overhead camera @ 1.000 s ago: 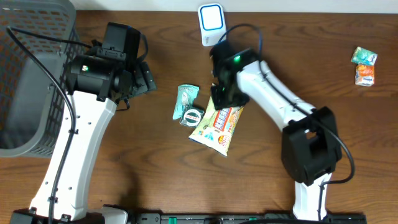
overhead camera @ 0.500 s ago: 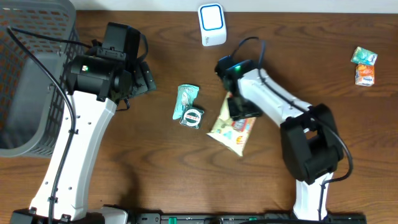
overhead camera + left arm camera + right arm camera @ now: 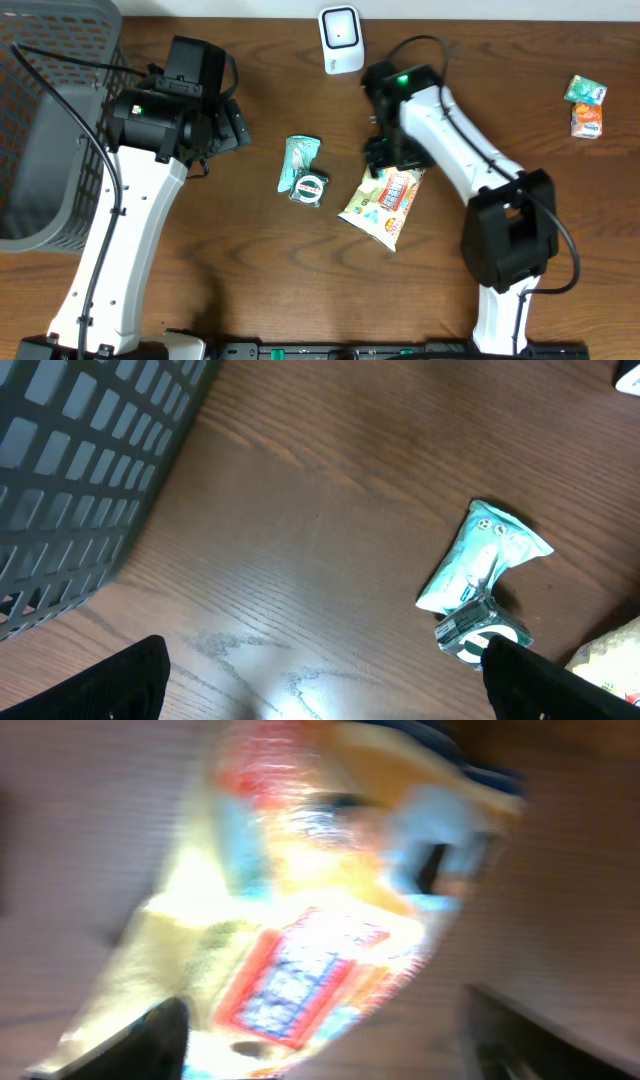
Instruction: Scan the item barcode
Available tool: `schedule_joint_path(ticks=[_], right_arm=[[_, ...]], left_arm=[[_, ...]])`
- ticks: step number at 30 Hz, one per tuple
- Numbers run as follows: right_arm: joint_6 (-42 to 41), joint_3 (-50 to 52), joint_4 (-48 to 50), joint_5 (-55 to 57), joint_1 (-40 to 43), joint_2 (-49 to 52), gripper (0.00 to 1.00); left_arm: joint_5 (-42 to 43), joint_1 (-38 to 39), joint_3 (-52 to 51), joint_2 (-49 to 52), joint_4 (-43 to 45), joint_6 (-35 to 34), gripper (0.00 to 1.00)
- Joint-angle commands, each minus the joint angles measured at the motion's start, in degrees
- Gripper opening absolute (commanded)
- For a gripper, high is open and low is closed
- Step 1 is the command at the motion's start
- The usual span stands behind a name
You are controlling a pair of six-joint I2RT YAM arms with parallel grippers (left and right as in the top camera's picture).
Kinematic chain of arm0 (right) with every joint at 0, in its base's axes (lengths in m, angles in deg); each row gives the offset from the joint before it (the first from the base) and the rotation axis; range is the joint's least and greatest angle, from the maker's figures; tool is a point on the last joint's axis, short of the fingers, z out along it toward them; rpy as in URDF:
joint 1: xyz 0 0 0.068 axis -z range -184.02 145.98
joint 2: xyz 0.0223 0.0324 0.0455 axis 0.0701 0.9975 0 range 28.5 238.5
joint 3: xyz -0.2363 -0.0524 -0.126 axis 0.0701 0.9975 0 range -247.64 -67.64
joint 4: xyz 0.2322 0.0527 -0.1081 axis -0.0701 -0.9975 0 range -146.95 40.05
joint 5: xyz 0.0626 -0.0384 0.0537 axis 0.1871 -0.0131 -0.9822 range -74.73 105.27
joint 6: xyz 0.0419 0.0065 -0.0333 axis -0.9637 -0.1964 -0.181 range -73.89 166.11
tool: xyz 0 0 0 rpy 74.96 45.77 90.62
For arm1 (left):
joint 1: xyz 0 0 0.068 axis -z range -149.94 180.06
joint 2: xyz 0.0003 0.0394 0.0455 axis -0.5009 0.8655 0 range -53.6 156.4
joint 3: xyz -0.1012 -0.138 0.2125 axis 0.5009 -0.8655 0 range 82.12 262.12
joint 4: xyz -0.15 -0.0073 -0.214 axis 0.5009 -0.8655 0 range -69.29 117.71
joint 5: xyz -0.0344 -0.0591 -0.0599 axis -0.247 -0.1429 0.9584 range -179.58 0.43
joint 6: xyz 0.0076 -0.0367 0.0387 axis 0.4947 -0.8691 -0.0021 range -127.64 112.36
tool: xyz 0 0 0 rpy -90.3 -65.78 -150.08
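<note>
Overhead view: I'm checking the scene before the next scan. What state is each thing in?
snack bag, lying flat, printed side up
teal packet, lying down, crumpled
small roll, lying flat against the teal packet
scanner, upright at the far edge
basket, upright at the left
left gripper, open, holding nothing
right gripper, open above the snack bag

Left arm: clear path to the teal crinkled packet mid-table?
Probably yes: the left gripper is open, and only bare wooden table lies between it and the teal crinkled packet.
</note>
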Motion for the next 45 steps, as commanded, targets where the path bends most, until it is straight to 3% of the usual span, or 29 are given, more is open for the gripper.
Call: schedule_joint_path(ticks=[1, 7, 13, 21, 30, 35, 37, 40, 42, 45], right_arm=[[0.5, -0.6, 1.7, -0.5, -5.6, 0.1, 0.99], [-11.1, -0.3, 2.7, 14.1, -12.6, 0.1, 0.99], [-15.8, 5.4, 6.0, 14.9, -14.6, 0.1, 0.99], [-15.3, 16.5, 15.5, 15.4, -14.5, 0.1, 0.99], [-15.3, 18.9, 14.6, 18.8, -11.5, 0.1, 0.99], [-14.1, 20.2, 16.3, 18.2, -9.9, 0.1, 0.92], [-11.5, 20.6, 16.9, 15.8, -9.2, 0.1, 0.83], [-9.4, 20.4, 17.8, 10.6, -8.0, 0.1, 0.47], [-6.7, 19.3, 17.7, 7.8, -6.8, 0.1, 0.29], [-4.4, 15.9, 15.2, 5.6, -4.1, -0.5, 0.15]], left_arm=[[-0.7, -0.2, 0.5, 0.2, -0.2, 0.6, 0.98], [-0.7, -0.2, 0.5, 0.2, -0.2, 0.6, 0.98], [-0.7, -0.2, 0.5, 0.2, -0.2, 0.6, 0.98], [-0.7, -0.2, 0.5, 0.2, -0.2, 0.6, 0.98], [-0.7, -0.2, 0.5, 0.2, -0.2, 0.6, 0.98], [-0.7, -0.2, 0.5, 0.2, -0.2, 0.6, 0.98], [-0.7, -0.2, 0.5, 0.2, -0.2, 0.6, 0.98], [-0.7, -0.2, 0.5, 0.2, -0.2, 0.6, 0.98], [-0.7, -0.2, 0.5, 0.2, -0.2, 0.6, 0.98], [-0.7, -0.2, 0.5, 0.2, -0.2, 0.6, 0.98]])
